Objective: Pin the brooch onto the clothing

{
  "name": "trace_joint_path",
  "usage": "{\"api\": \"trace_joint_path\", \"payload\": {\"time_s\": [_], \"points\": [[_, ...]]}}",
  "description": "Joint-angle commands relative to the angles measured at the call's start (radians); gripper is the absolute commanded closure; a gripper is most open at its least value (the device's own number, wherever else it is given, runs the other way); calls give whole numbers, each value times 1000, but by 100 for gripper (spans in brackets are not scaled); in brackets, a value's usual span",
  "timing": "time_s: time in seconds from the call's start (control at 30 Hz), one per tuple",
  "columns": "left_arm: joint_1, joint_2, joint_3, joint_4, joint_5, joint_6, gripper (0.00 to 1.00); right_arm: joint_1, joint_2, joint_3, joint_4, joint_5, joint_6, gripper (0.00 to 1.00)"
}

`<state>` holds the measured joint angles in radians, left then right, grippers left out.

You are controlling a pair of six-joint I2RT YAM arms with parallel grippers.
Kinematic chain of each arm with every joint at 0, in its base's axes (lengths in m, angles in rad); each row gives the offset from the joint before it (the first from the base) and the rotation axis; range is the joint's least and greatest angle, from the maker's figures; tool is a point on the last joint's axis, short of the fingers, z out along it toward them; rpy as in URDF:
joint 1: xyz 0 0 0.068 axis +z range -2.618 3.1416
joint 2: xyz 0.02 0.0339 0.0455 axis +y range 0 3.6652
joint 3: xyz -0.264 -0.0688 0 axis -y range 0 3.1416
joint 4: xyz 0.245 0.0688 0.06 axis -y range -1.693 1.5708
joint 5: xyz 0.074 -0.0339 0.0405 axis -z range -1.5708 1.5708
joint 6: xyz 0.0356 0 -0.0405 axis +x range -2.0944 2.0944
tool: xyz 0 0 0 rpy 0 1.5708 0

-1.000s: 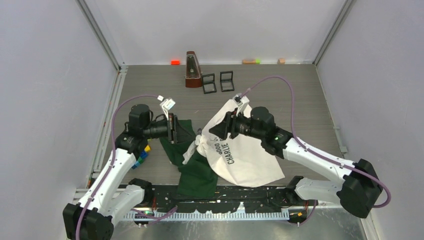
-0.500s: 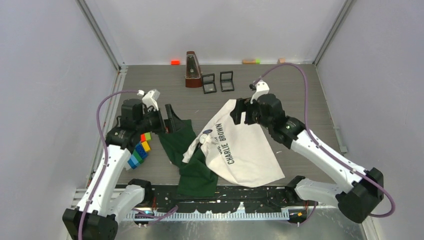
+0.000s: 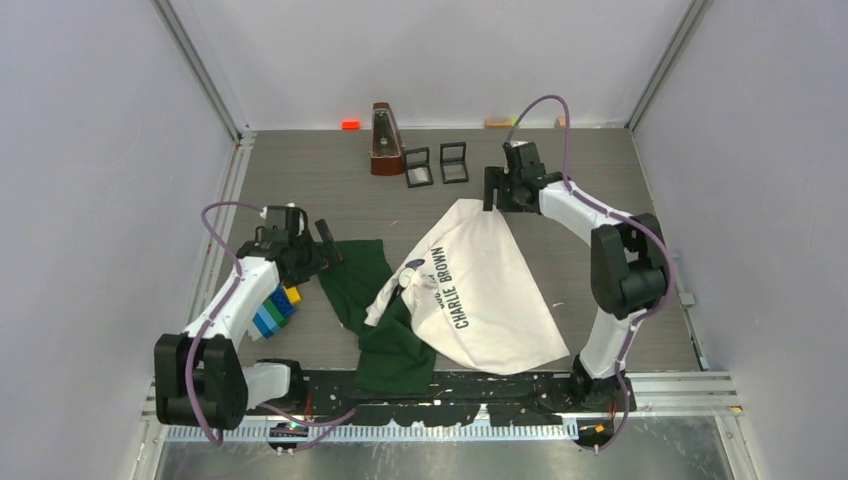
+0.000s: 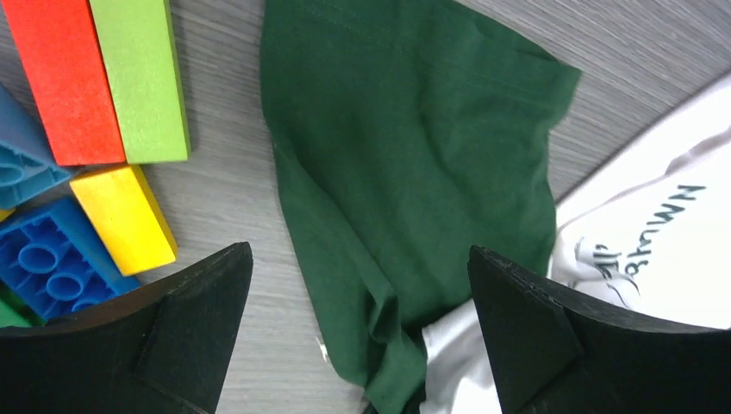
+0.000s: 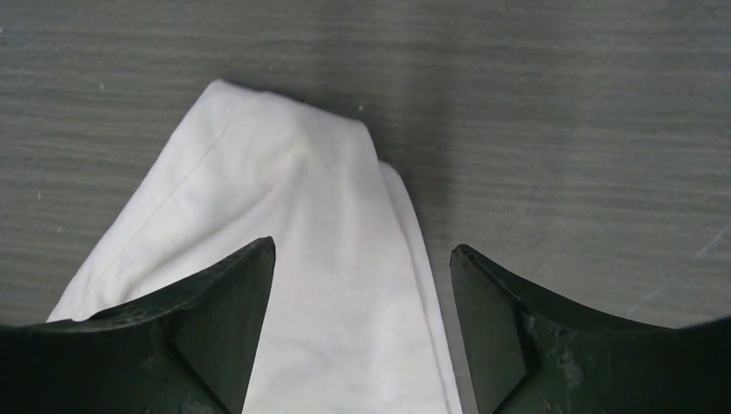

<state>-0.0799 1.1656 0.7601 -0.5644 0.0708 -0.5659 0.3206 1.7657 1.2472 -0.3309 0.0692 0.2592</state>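
Note:
The clothing point(image 3: 480, 300), a white T-shirt with dark green sleeves and "CHARLIE BROWN" print, lies crumpled mid-table. Its green sleeve point(image 3: 360, 268) spreads to the left. My left gripper point(image 3: 330, 243) hovers open at that sleeve's left edge. In the left wrist view the left gripper point(image 4: 359, 254) has wide jaws over the green sleeve point(image 4: 414, 172) and holds nothing. My right gripper point(image 3: 500, 197) stands open over the shirt's far white corner point(image 5: 302, 216), its jaws point(image 5: 362, 247) straddling the cloth without touching. I cannot make out the brooch in any view.
Coloured toy blocks point(image 3: 275, 308) lie by the left arm; the wrist view shows red point(image 4: 60, 78), green point(image 4: 142, 78), yellow point(image 4: 125, 216) and blue point(image 4: 43, 259) ones. A brown metronome point(image 3: 385, 140) and two black frames point(image 3: 436, 165) stand at the back.
Both grippers opened and let go of the shirt. The left arm drew back to the left, the right arm swung to the far corner. The shirt settled flatter on the table.

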Motion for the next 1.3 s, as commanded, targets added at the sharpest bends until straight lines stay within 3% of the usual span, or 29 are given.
{"api": "trace_joint_path", "payload": {"time_s": [0.0, 0.33, 0.63, 0.77, 0.8, 0.87, 0.93, 1.03, 1.1, 1.27], "points": [[5, 90, 5, 108, -61, -44, 0, -35, 106, 157, 9, -76, -43, 21], [5, 210, 5, 148, -131, -28, 2, -60, 292, 313, -60, -212, -60, 24], [5, 287, 3, 221, -75, -30, 27, -60, 359, 352, -104, -275, -43, 28], [5, 324, 14, 231, -75, -29, 32, -59, 380, 352, -111, -274, -33, 30], [4, 331, 14, 235, -62, -27, 38, -60, 383, 351, -112, -278, -31, 30], [4, 343, 15, 246, -47, -25, 47, -60, 392, 354, -115, -289, -29, 36], [5, 355, 13, 260, -47, -23, 68, -59, 397, 363, -119, -303, -23, 51], [5, 353, 17, 281, -60, -20, 98, -60, 374, 362, -117, -314, -13, 84], [5, 321, 26, 298, -63, -21, 100, -60, 335, 357, -112, -305, -8, 97], [5, 164, 105, 318, -141, 16, 100, -78, 169, 345, -105, -256, 5, 99]]}}
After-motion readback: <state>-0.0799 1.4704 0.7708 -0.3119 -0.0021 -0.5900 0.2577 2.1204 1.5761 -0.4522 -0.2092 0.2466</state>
